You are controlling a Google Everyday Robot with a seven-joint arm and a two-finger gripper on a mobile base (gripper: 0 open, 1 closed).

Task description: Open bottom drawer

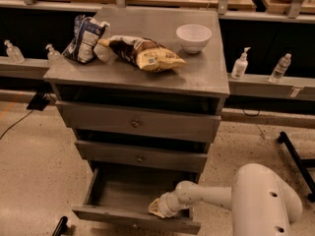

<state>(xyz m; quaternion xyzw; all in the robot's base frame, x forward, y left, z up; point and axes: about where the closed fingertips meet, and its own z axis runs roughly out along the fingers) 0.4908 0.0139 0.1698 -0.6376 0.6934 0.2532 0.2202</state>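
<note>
The bottom drawer is standing well pulled out under the middle drawer, its dark inside showing. The pincer is sitting low inside it, toward the right, touching or just behind the front panel. It is closed. The white arm is reaching in from the right.

The drawer is looking mostly open, so the step in hand is probably the last of the pull, made by hooking the front from inside. Since the contact is lying off-centre, the pull should be going straight out along the runners, not slanting sideways, or the drawer may be skewing and binding. Going slowly and level is wise, so the drawer is not dropping off its runners. It also avoids shaking the bags and bowl on the surface above. The arm should be staying clear of the middle drawer's lower edge.
</note>
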